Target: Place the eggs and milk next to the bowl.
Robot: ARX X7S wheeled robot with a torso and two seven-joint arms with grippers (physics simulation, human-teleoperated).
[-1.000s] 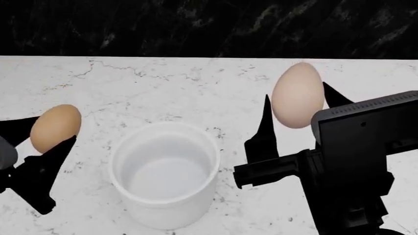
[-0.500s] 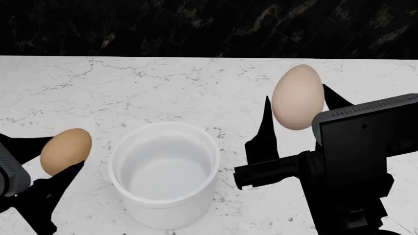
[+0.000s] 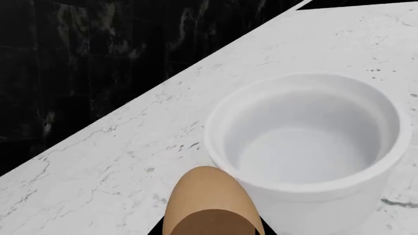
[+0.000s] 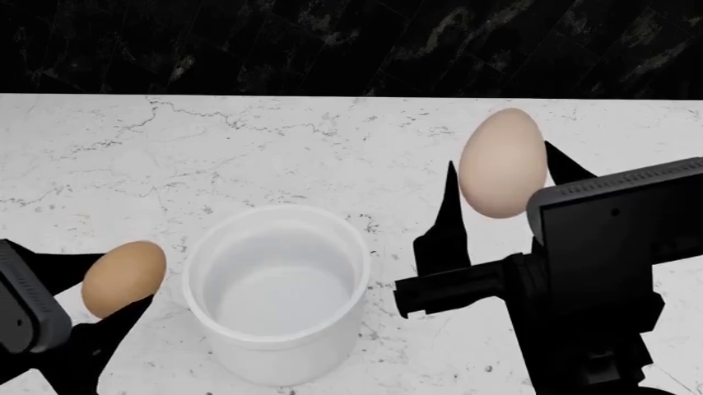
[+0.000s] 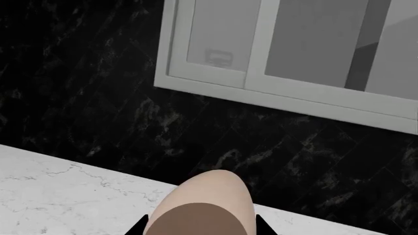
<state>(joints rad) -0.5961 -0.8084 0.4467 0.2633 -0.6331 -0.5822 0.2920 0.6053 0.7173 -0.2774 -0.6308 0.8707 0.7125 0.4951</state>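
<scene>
Plain white deep round bowl [image 4: 278, 292] stood on white marble surface [image 4: 220, 156]. Left hand [image 4: 82, 296] grasped tan-brown oval egg [image 4: 123, 278] just beside bowl; right hand [image 4: 500, 185] grasped pale pinkish-beige oval egg [image 4: 502, 163].

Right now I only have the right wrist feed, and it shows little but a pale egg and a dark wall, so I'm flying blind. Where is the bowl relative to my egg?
Observer: In the head view the white bowl stands on the marble counter, toward the robot's left of the pale egg that the right gripper holds.
Operator: What is the left arm doing?
Observer: The left gripper holds the tan-brown egg just beside the bowl's left wall.
Operator: Anything in the bowl?
Observer: No, the left wrist view shows its inside bare.
Operator: And the milk?
Observer: It is in none of the views.
</scene>
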